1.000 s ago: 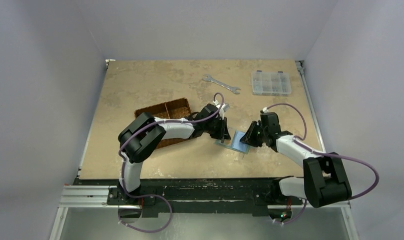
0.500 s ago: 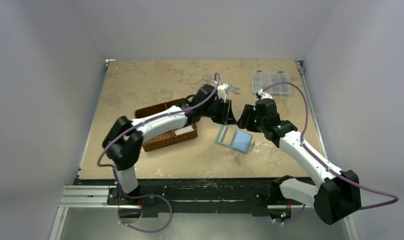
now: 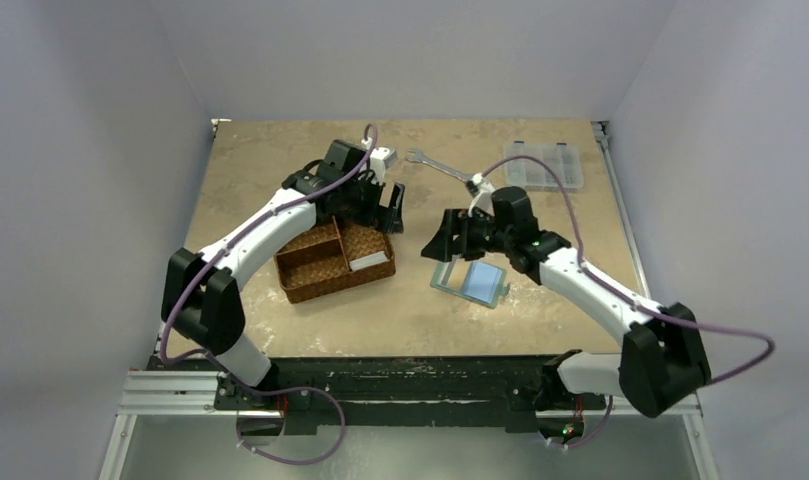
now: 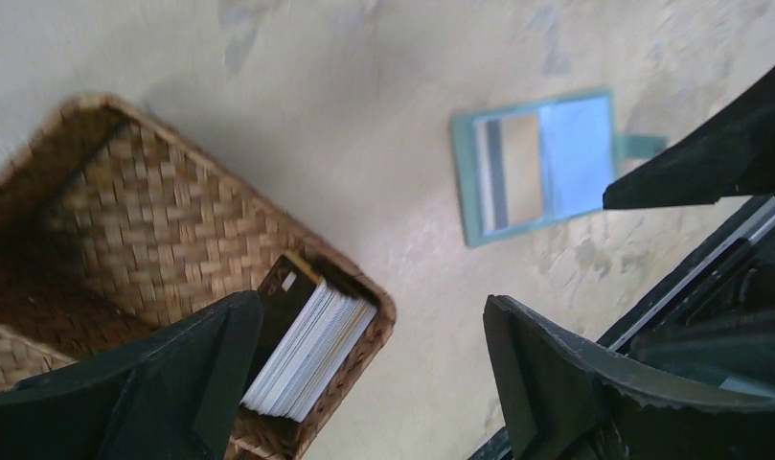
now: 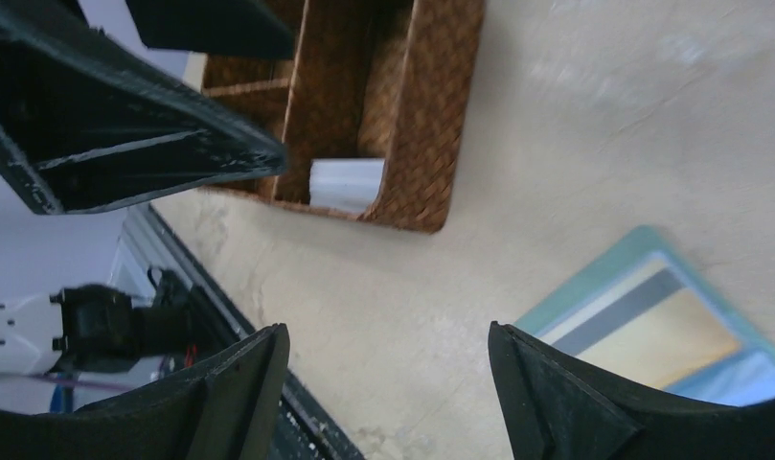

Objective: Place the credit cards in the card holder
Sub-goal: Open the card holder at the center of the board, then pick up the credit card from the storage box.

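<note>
The card holder lies open and flat on the table, with grey-green edges and blue-grey pockets. An orange-yellow credit card with a dark stripe sits in the holder; it also shows at lower right in the right wrist view. A stack of mostly white credit cards stands on edge in the end compartment of the woven basket. My left gripper hangs open over the basket's far right corner, holding nothing. My right gripper is open just left of the holder, also holding nothing.
A wrench lies at the back centre. A clear plastic compartment box sits at the back right. The basket has three compartments, and cards fill only its end one. The two grippers are close together above the table's middle.
Both grippers have opened and lifted off the card holder. The left arm swung back and left over the basket; the right gripper moved left. The holder stays flat on the table.
</note>
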You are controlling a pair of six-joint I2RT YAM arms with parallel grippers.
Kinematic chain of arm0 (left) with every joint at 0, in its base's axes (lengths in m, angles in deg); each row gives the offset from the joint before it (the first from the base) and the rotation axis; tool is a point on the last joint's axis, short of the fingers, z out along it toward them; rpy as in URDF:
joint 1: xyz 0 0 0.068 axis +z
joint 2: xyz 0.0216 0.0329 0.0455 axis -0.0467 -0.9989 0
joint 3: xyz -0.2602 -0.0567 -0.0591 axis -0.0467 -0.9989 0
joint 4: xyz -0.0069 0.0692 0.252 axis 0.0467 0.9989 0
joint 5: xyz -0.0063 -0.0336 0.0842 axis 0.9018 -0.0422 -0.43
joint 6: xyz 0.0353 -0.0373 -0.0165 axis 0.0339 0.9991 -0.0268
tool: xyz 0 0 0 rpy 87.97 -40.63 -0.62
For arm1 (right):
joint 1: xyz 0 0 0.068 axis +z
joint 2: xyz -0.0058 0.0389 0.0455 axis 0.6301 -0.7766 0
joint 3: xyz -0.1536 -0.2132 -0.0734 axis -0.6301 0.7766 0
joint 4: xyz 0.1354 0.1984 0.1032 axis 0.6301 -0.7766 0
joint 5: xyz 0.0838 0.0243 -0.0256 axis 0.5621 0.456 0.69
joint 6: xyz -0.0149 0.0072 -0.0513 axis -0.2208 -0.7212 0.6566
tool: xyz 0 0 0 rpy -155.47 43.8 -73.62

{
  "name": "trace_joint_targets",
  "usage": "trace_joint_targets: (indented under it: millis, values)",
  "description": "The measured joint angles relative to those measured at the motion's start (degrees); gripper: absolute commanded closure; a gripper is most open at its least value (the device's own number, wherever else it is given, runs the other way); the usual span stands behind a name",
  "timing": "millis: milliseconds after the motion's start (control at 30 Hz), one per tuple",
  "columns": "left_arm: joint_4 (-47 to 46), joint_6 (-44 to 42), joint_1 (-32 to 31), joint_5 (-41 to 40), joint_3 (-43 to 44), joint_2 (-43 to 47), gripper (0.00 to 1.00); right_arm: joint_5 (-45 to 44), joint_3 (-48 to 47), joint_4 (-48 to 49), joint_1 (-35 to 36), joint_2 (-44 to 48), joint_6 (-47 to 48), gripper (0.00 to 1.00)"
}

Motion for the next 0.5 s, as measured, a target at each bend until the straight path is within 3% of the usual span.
trace_joint_targets:
  millis: [133,500]
  values:
    - [2.75,0.02,1.31,-1.29,-1.81,-2.45,0.06,3.26,0.0,2.29,4.2,-7.19,-2.12,0.3]
    - [0.68,2.8,2.78,-6.51,-8.41,0.74,0.06,0.09,-0.59,10.6,9.79,-17.44,-16.22,0.34]
